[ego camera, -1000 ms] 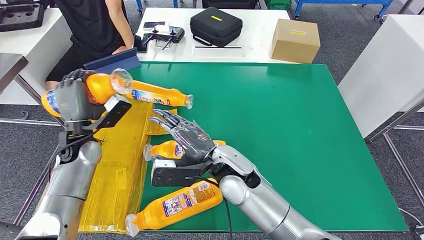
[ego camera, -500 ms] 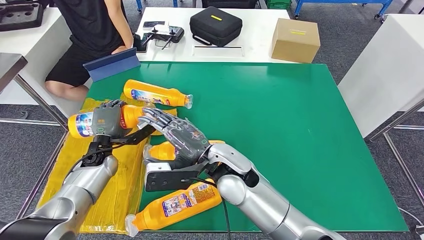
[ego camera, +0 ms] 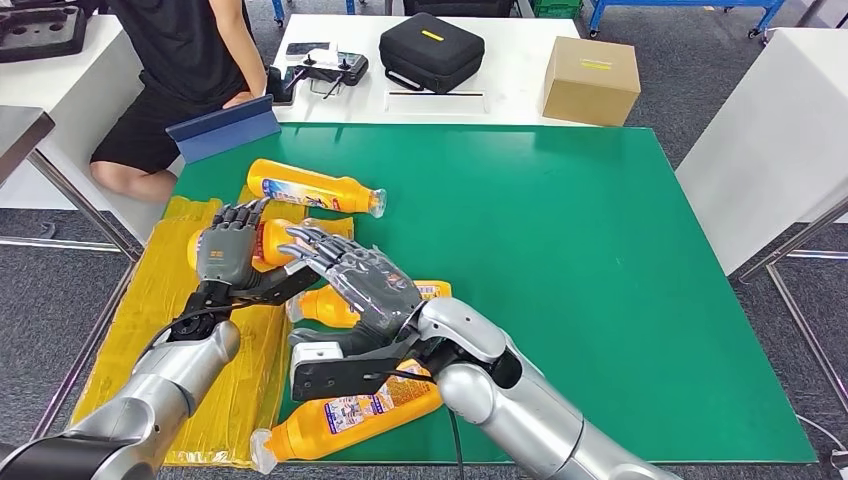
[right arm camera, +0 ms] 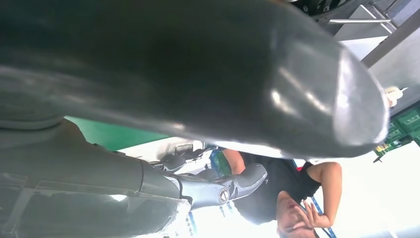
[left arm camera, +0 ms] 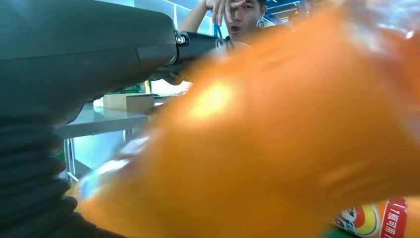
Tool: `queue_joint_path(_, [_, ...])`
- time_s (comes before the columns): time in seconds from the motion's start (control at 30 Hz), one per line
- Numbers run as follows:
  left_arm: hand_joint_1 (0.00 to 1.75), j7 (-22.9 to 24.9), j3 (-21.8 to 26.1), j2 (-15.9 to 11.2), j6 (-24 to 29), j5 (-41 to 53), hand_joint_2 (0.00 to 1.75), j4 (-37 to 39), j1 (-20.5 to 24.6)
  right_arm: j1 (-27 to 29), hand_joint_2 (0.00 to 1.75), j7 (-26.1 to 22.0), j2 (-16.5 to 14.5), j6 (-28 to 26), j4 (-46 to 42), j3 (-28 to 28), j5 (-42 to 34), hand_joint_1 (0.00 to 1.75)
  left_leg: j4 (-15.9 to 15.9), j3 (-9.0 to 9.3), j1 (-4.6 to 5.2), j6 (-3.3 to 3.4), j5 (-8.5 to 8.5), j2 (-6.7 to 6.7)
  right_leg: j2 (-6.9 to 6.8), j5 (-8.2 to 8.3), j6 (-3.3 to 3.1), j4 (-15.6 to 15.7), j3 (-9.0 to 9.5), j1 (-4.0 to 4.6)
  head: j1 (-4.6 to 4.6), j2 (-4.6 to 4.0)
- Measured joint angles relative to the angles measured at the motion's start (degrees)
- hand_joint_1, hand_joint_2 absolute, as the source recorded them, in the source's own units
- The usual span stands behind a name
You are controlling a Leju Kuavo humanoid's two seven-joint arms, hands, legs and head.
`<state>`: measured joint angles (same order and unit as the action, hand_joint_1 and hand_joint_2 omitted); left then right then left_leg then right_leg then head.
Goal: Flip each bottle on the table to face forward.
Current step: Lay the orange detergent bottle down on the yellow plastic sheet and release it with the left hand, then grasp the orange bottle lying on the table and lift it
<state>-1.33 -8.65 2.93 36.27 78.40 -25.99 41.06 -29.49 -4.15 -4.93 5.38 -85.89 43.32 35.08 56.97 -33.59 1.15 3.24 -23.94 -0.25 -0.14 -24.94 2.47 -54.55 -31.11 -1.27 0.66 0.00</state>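
Several orange bottles lie on their sides on the green table [ego camera: 600, 280]. My left hand [ego camera: 228, 250] is over one bottle [ego camera: 272, 240] that lies on the yellow sheet [ego camera: 230, 370], fingers spread past it. This bottle [left arm camera: 277, 139] is a close orange blur in the left wrist view. My right hand [ego camera: 362, 285] hovers open, fingers spread, over a second bottle [ego camera: 322, 304], partly hiding it. A third bottle [ego camera: 315, 189] lies farther back. A fourth bottle [ego camera: 350, 410] lies near the front edge, beneath my right wrist.
A person [ego camera: 185, 60] sits at the table's far left corner, beside a blue tablet [ego camera: 222, 128]. On the white table behind stand a black case [ego camera: 432, 50], a cardboard box [ego camera: 591, 80] and a controller [ego camera: 320, 68]. A white table [ego camera: 780, 130] stands at the right.
My left hand came down from high on the left and laid its bottle on the yellow sheet, then its fingers spread. My right hand shifted slightly toward me.
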Motion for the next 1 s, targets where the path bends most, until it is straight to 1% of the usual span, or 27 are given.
queue_joint_path(0.5, [0.0, -1.3, 3.2, -0.4, 1.1, -1.8, 0.0, 0.0, -0.4, 0.3, 0.0, -2.3, 1.8, 0.0, 0.7, 0.0, -0.1, 0.0, 0.0, 0.0, 0.0, -0.01, 0.0, -0.01, -0.01, 0.0, 0.0, 0.0, 0.02, 0.0, 0.0, 0.0])
queue_joint_path(0.57, [0.0, -2.1, 3.7, -0.4, 1.2, -3.0, 0.0, 0.0, -0.5, 0.3, 0.0, -2.3, 1.9, -0.1, 0.9, 0.0, -0.1, 0.0, 0.0, 0.0, 0.0, -0.01, 0.0, -0.01, -0.01, 0.0, 0.0, 0.0, 0.02, 0.0, 0.01, 0.0])
queue_joint_path(0.6, [0.0, -3.4, 4.2, -0.4, 1.2, -4.9, 0.0, 0.0, -0.5, 0.3, 0.0, -2.3, 1.9, -0.1, 0.9, 0.0, 0.0, 0.0, 0.0, 0.0, 0.0, -0.01, 0.0, -0.01, -0.01, 0.0, 0.0, 0.0, 0.02, 0.0, 0.0, 0.0])
queue_joint_path(0.67, [0.0, -8.3, 6.1, -0.3, 0.2, -12.8, 0.0, -0.4, -0.7, 0.3, 0.0, -2.2, 2.0, -0.3, 1.0, 0.0, 0.6, 0.0, 0.0, 0.0, 0.0, -0.01, 0.0, 0.0, 0.0, 0.0, 0.0, 0.0, 0.01, 0.0, 0.01, 0.0])
queue_joint_path(0.7, [0.0, -11.8, 7.7, -0.2, -1.3, -19.2, 0.0, -1.1, -0.9, 0.3, 0.0, -2.0, 2.1, -0.3, 1.0, 0.0, 1.2, 0.0, 0.0, 0.01, 0.0, -0.01, 0.0, 0.0, 0.0, 0.0, 0.0, 0.0, 0.01, 0.0, 0.0, 0.0])
queue_joint_path(0.73, [0.0, -15.7, 9.5, 0.2, -3.6, -26.6, 0.0, -2.2, -1.3, 0.3, 0.0, -1.7, 2.1, -0.4, 1.0, -0.1, 1.9, 0.0, 0.0, 0.01, 0.0, -0.01, 0.0, 0.01, 0.0, 0.0, 0.0, 0.0, 0.01, 0.0, 0.01, 0.0])
queue_joint_path(0.8, [0.0, -23.1, 14.1, 1.4, -10.6, -44.7, 0.0, -7.1, -3.4, 0.7, 0.0, -1.2, 2.4, -0.7, 1.3, -0.7, 3.9, 0.0, 0.0, 0.02, 0.0, -0.01, 0.0, 0.03, 0.03, 0.0, 0.0, 0.0, 0.02, -0.01, 0.0, 0.0])
queue_joint_path(0.87, [0.0, -27.3, 18.2, 2.8, -17.6, -62.1, 0.0, -15.1, -7.7, 2.1, 0.87, -1.5, 2.9, -1.3, 1.4, -2.0, 6.5, 0.0, 0.0, 0.05, 0.01, 0.0, -0.03, 0.09, 0.08, -0.01, 0.0, 0.0, 0.02, -0.01, -0.01, 0.0])
queue_joint_path(0.93, [0.0, -28.1, 20.4, 4.0, -21.2, -74.3, 0.0, -24.2, -13.8, 4.6, 1.75, -2.1, 3.5, -1.5, 1.0, -3.9, 9.0, 0.0, 0.0, 0.03, 0.02, -0.01, -0.06, 0.13, 0.11, -0.02, 0.0, 0.0, -0.01, -0.01, 0.01, 0.0])
queue_joint_path(1.0, [0.0, -28.2, 21.3, 4.5, -22.1, -80.8, 0.0, -32.2, -19.8, 7.5, 1.75, -2.4, 4.1, -1.4, -0.6, -5.8, 11.1, 0.0, 0.0, -0.06, 0.02, -0.03, -0.09, 0.09, 0.09, -0.04, -0.01, 0.1, -0.12, -0.01, 0.01, 0.0])
